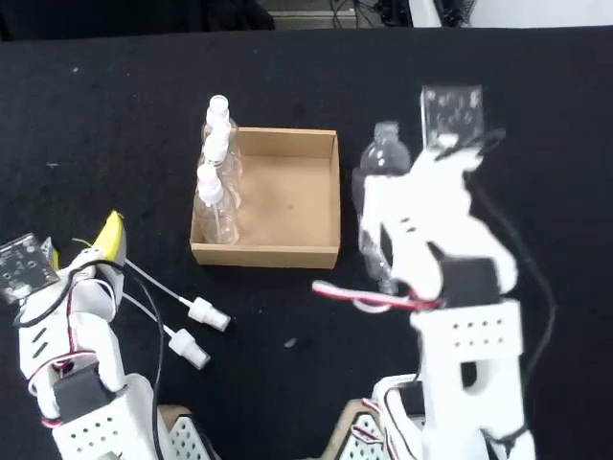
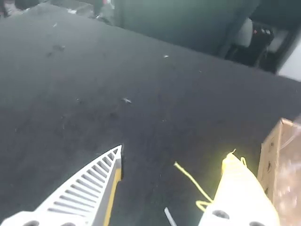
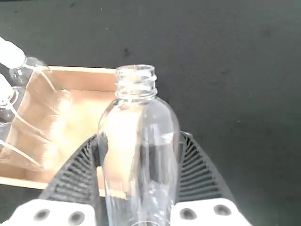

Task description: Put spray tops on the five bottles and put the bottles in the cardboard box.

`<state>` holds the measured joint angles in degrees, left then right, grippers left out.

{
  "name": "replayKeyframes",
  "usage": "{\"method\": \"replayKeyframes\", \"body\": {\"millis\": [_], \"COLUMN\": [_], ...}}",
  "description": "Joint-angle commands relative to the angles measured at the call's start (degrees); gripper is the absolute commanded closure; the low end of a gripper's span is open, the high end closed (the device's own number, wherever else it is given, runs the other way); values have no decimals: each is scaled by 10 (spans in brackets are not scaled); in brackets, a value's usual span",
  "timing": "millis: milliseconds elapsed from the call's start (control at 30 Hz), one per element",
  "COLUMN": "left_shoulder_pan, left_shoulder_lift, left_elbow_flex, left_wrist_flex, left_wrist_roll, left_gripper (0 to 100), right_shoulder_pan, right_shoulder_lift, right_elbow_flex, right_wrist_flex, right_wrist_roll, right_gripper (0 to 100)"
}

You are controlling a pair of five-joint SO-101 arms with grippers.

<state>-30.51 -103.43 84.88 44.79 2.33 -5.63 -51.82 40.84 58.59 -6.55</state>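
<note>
A cardboard box (image 1: 287,196) stands mid-table with three spray-topped bottles (image 1: 215,187) upright along its left wall. Just right of the box, my right gripper (image 3: 139,141) is shut on a clear bottle (image 3: 138,141) with a bare threaded neck; the same bottle (image 1: 384,153) is partly hidden by the white arm. Two loose spray tops (image 1: 206,313) (image 1: 189,348) with long tubes lie on the black cloth in front of the box. My left gripper (image 2: 175,153) is open over bare cloth at the lower left, its yellow finger (image 1: 111,238) left of the tops.
The box's corner (image 2: 277,155) shows at the edge of the left wrist view. A square camera board is mounted on the right arm. A red cable (image 1: 364,299) crosses in front of that arm. A small dark scrap (image 1: 292,342) lies near the front.
</note>
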Motion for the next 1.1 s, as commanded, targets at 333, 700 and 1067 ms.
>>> {"method": "replayKeyframes", "body": {"millis": [333, 700, 1067], "left_shoulder_pan": [86, 87, 258], "left_shoulder_lift": [64, 366, 378], "left_elbow_flex": [-147, -270, -294], "left_wrist_flex": [200, 233, 472], "left_wrist_roll": [-324, -508, -723], "left_gripper": [769, 767, 769], "right_shoulder_pan": [-11, -9, -8], "right_shoulder_lift": [-233, -237, -240], "right_elbow_flex": [231, 235, 233], "right_wrist_flex": [-142, -140, -139], "right_wrist_roll": [-21, -21, -21], "right_gripper": [987, 987, 987]}}
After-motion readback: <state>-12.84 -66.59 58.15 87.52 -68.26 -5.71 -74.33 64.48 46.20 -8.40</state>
